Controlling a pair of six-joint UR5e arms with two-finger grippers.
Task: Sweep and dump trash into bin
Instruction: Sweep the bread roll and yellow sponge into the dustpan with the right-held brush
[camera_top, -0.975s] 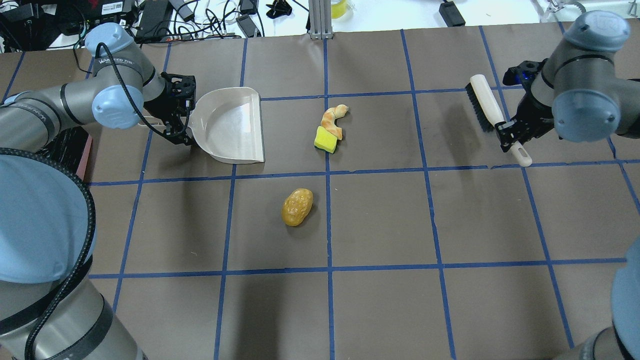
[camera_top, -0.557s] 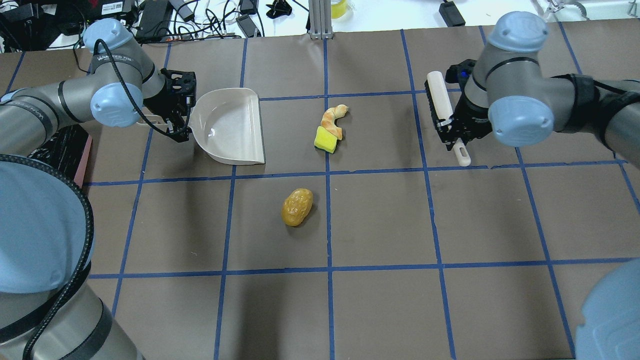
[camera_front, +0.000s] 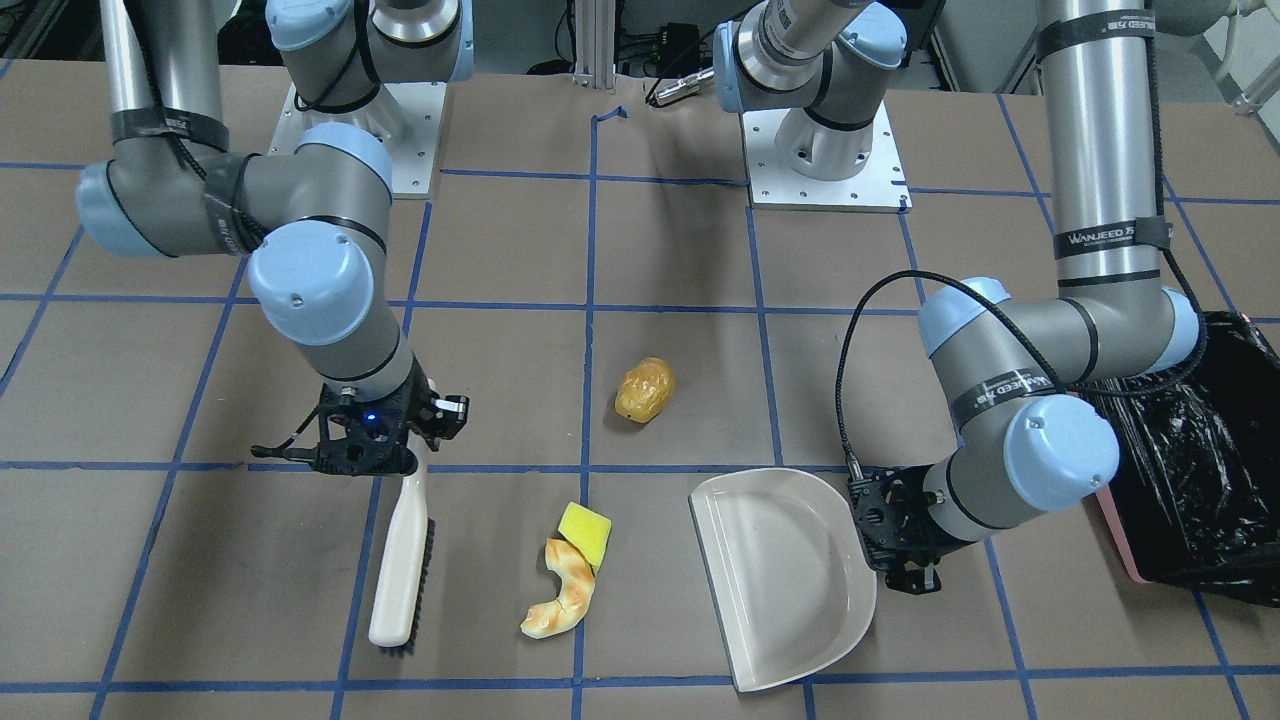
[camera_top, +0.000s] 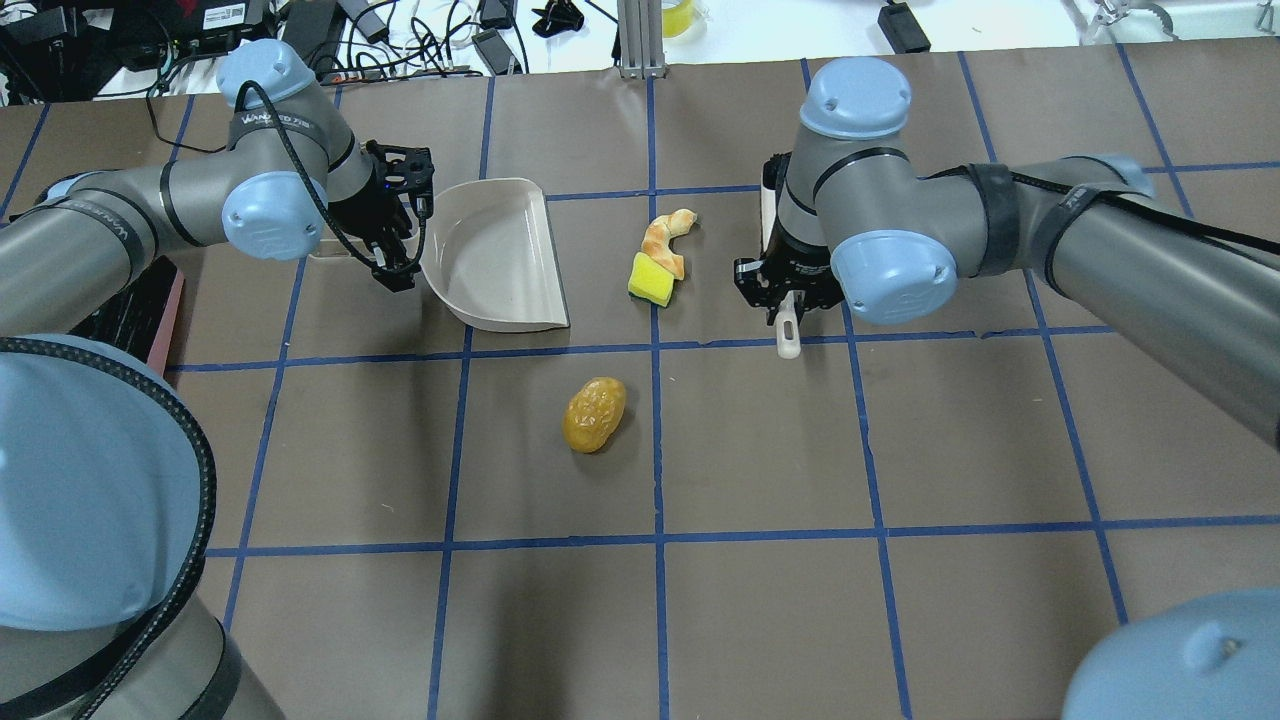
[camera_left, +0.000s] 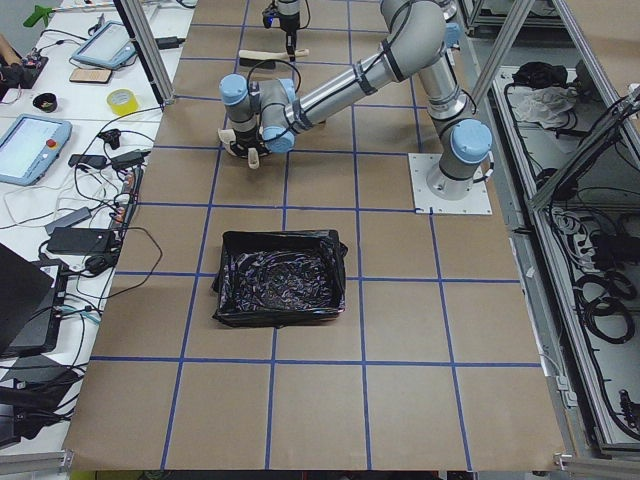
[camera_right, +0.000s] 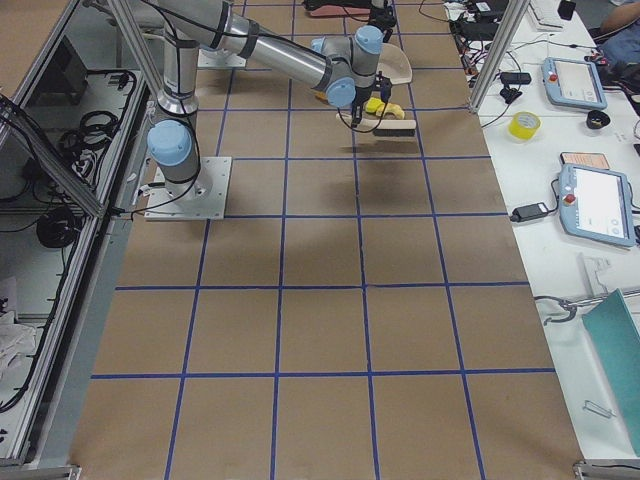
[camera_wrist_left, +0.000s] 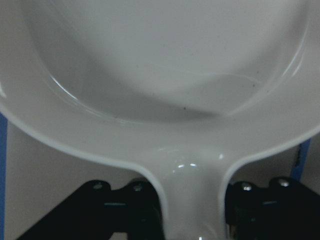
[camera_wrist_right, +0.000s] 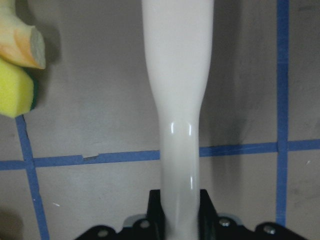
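Note:
The golden-brown nugget (camera_top: 595, 413) lies alone on the table's middle. The tan croissant piece (camera_top: 668, 238) touches the yellow-green sponge block (camera_top: 652, 280); both also show in the right wrist view (camera_wrist_right: 12, 95). My left gripper (camera_top: 400, 255) is shut on the handle of the beige dustpan (camera_top: 495, 255), which sits just left of the croissant and sponge. My right gripper (camera_top: 785, 290) is shut on the white handle of the brush (camera_front: 400, 560), just right of the same two pieces, bristles towards them. The black-lined pink bin (camera_front: 1190, 470) stands beyond the dustpan on my left side.
Blue tape lines (camera_top: 655, 450) grid the brown table. Cables and power bricks (camera_top: 420, 40) lie past the far edge. A metal post (camera_top: 635, 40) stands at the far middle. The arm bases (camera_front: 825, 150) are bolted to the table behind the work area.
My right arm has carried the brush far to the left, up beside the croissant and sponge. My left arm has shifted the dustpan slightly right, towards them. The trash has not moved.

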